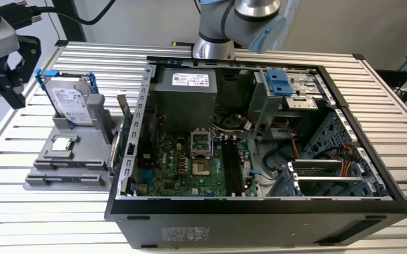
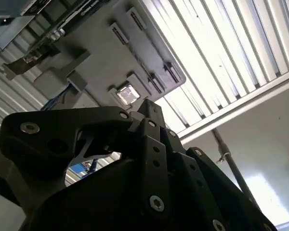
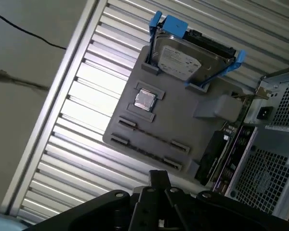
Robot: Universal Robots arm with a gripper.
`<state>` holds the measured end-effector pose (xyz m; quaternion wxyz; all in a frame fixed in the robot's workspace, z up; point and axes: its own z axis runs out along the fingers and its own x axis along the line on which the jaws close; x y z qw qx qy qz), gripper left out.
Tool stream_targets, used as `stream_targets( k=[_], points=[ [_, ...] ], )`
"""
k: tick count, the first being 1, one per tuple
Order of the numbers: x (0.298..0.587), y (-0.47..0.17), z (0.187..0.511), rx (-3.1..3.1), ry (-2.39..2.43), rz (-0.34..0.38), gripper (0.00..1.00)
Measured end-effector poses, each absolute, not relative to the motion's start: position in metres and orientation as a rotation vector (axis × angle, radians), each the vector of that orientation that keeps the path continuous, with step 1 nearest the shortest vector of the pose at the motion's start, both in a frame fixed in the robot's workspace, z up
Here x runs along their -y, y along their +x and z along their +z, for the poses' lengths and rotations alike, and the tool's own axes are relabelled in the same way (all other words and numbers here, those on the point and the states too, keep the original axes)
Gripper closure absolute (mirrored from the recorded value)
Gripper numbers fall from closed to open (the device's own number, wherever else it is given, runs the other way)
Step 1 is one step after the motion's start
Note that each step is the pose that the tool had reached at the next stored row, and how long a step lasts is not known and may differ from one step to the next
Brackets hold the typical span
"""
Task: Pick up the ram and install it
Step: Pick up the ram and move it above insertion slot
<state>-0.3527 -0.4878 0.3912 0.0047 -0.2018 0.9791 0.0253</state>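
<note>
The ram [image 3: 213, 153] is the thin dark sticks in the long slots at the front of the grey holder [image 3: 183, 120]; in the exterior view the ram [image 1: 117, 145] is in front of the processor chip. My gripper [image 1: 5, 84] hangs at the exterior view's far left, above the table's edge and well clear of the holder. In both wrist views its black fingertips [image 3: 159, 177] meet at one point, with nothing between them. The gripper [image 2: 147, 107] points toward the holder from a distance.
A silver hard drive in a blue frame [image 1: 70, 103] stands upright on the grey holder [image 1: 59, 169], with a small square processor chip [image 1: 62, 143] in front of it. The open computer case [image 1: 260, 211] lies on the slatted table, its motherboard's black memory slots [image 1: 233, 164] exposed.
</note>
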Motion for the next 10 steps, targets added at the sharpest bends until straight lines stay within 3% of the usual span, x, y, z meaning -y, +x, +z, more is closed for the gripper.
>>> stream_targets(
  k=[10],
  points=[
    [0.4878, -0.3527, 0.3912, -3.008, -0.885, 0.079, 1.0]
  ],
)
